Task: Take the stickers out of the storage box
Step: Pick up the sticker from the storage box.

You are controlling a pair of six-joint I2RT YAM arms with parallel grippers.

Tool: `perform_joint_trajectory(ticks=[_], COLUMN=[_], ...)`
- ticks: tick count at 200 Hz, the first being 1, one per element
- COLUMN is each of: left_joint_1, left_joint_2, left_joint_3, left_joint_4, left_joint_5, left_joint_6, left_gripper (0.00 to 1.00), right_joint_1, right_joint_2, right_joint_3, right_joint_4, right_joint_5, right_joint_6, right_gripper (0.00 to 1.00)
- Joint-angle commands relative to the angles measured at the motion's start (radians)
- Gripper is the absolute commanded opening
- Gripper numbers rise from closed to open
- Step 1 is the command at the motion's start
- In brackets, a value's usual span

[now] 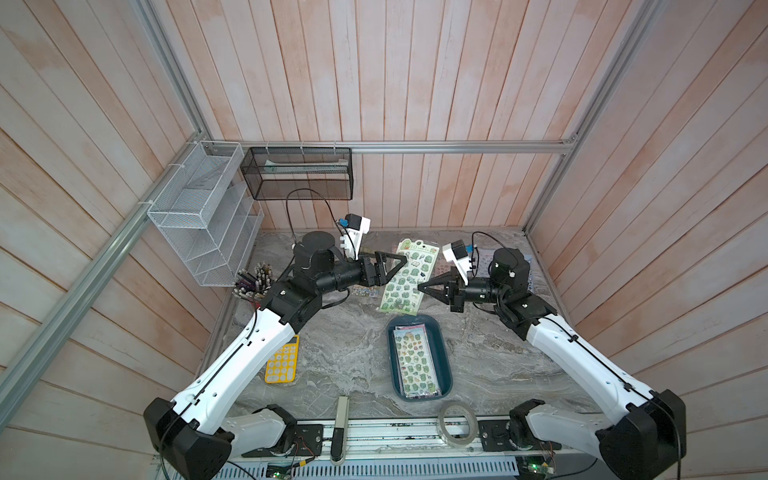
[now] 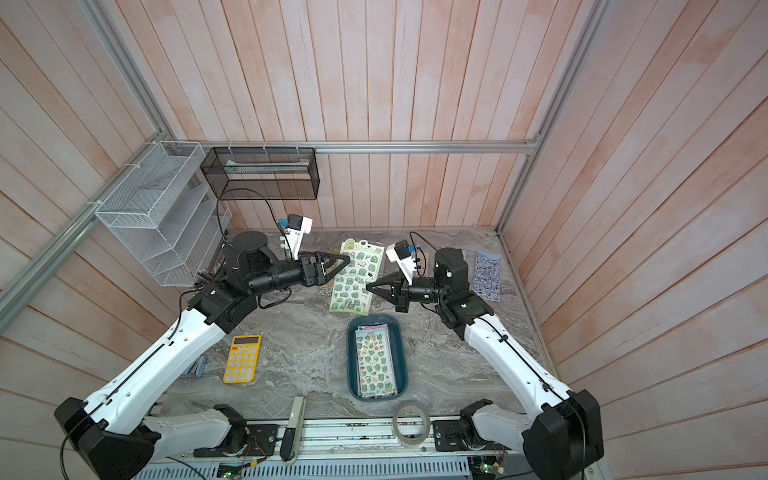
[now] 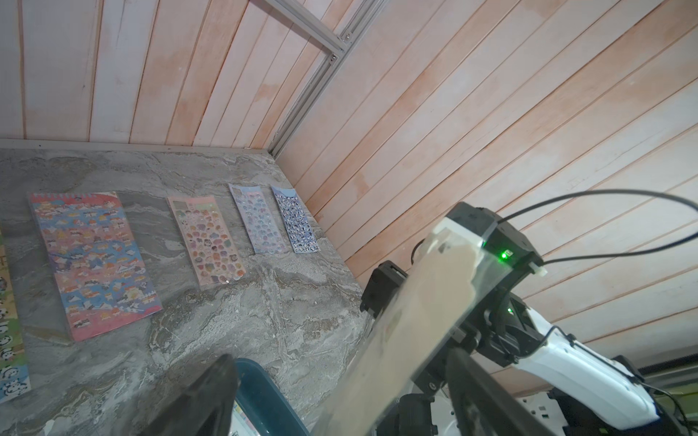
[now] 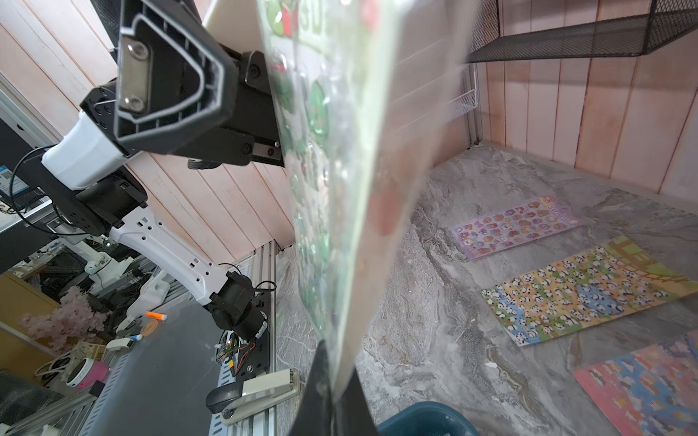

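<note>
Green sticker sheet [image 1: 409, 277] — clear glossy sleeve, cartoon figures

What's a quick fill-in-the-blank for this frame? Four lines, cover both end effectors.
1. The right end effector is shut on a ___ sticker sheet.
2. The left end effector has its jaws ___.
3. The teal box is not empty: it holds more ___.
4. The clear ring-shaped roll is sticky ___.

Missing words: green; open; stickers; tape.
</note>
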Motion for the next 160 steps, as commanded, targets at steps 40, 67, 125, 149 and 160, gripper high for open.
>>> perform_joint_trajectory(ticks=[40, 67, 125, 149, 160], left_joint_1=[-0.031, -0.056, -0.062, -0.063, -0.063], left_joint_2=[0.029, 0.071, 0.094, 0.077, 0.071], left_joint_3=[-0.08, -0.053, -0.147, -0.216, -0.235], left_joint_4=[0.14, 0.148, 0.37, 0.498, 0.532], left_joint_5=[0.178, 0.179, 0.189, 0.159, 0.142], left_joint_6=[-0.023, -0.024, -0.174, -0.25, -0.268], left_gripper=[0.53, 0.0, 0.0, 0.0, 0.0], right_joint_1=[-0.005, -0.005, -0.006, -0.006, -0.006], right_joint_2=[0.036, 0.032, -0.003, -0.013, -0.014], right_joint_3=[0.051, 0.051, -0.003, -0.047, -0.063], right_joint_4=[-0.112, -0.108, 0.001, 0.103, 0.141], right_joint_5=[0.003, 0.026, 0.122, 0.132, 0.137], right_joint_6=[-0.049, -0.039, 0.076, 0.17, 0.206], right_gripper=[0.0, 0.0, 0.45, 0.45, 0.43])
